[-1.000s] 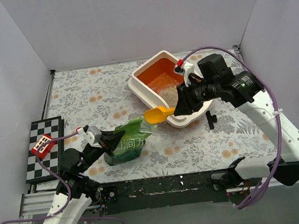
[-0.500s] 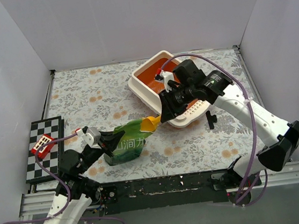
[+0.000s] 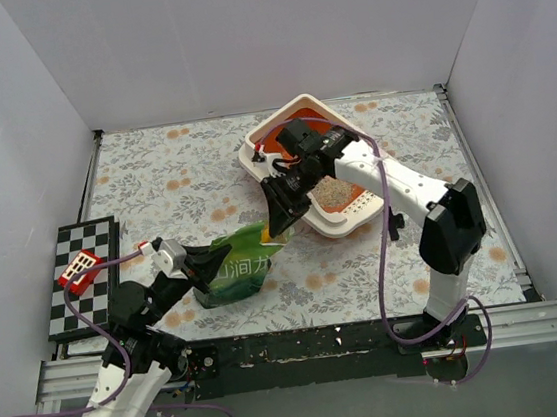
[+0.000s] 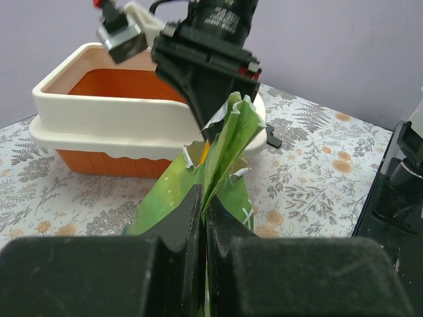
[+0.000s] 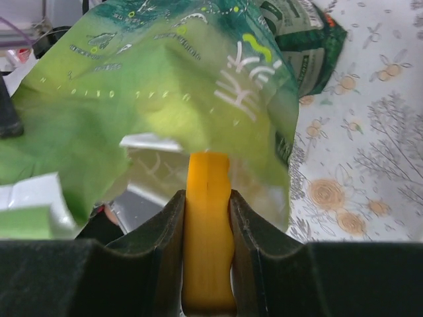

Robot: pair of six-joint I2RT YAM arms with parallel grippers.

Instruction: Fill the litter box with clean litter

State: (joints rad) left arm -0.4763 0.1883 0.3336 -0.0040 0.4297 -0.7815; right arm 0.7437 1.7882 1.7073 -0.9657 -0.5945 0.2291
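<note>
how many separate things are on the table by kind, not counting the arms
litter box: 1
clean litter heap: 1
green bag: 1
yellow-orange scoop: 1
checkerboard: 1
red piece on the checkerboard: 1
small black piece beside the litter box: 1
total: 7

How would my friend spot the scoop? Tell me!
Start at the big white litter box with the orange inside, then look beside it at the crinkly green bag. The right claw holds a yellow-orange scoop in the bag's open mouth; it's the only smooth yellow thing there.
</note>
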